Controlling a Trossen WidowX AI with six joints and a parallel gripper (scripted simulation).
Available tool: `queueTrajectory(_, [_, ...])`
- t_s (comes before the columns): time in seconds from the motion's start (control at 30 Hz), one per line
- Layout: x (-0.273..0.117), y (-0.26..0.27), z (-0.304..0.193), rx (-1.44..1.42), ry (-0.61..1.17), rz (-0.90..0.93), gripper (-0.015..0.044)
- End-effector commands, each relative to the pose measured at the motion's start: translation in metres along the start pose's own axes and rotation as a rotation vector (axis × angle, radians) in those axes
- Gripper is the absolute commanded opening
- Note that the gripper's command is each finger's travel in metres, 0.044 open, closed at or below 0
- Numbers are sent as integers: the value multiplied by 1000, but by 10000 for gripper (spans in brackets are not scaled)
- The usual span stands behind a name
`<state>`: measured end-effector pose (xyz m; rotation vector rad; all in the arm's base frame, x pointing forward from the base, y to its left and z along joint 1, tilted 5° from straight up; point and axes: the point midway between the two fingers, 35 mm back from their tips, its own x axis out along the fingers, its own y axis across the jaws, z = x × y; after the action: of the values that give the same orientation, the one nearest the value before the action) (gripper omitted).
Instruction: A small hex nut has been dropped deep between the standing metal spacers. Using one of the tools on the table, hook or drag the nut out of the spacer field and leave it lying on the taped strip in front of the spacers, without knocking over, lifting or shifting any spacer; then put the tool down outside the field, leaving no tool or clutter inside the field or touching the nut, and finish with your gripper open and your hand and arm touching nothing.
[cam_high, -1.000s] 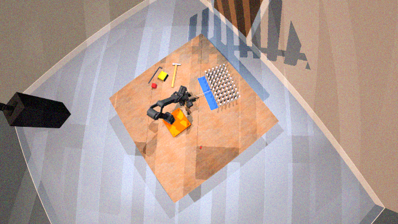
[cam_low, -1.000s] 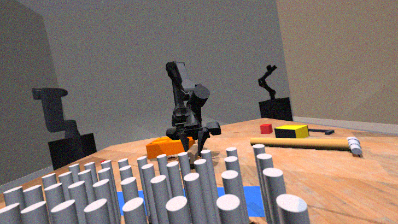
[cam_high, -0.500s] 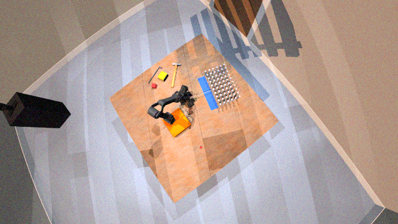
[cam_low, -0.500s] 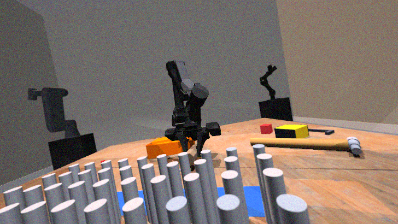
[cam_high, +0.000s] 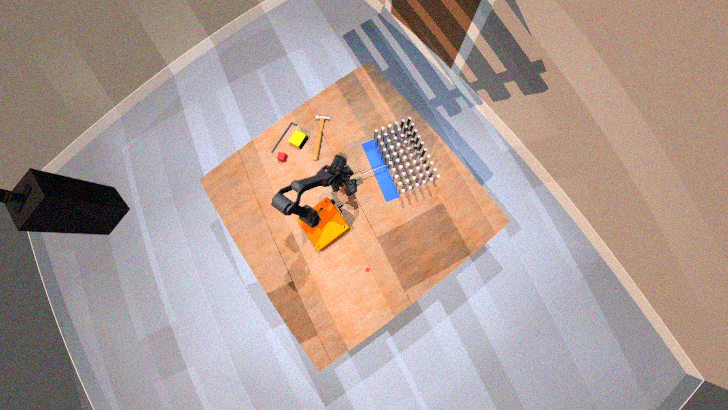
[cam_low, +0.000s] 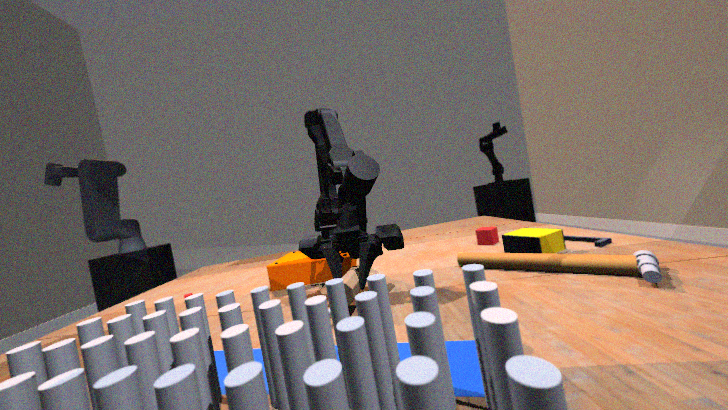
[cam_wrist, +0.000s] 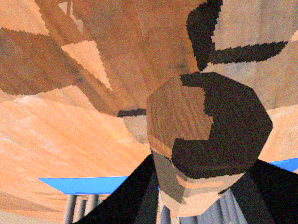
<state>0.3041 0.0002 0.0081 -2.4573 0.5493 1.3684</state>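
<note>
My gripper is shut on a wooden handle, whose faceted end fills the middle of the wrist view. A thin pale rod reaches from the gripper over the blue taped strip to the near edge of the spacer field. I cannot tell whether its tip is between the spacers. The grey metal spacers stand upright in rows behind the strip. The hex nut cannot be made out in any view.
A hammer, a yellow block, a red cube and a dark bent bar lie on one side. The orange base is under the arm. A tiny red piece lies apart.
</note>
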Motion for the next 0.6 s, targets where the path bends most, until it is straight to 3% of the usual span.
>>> queueTrajectory(0.0, [1, -1, -5, 1, 5, -5, 0])
queueTrajectory(0.57, [8, -1, -16, 1, 6, -5, 0])
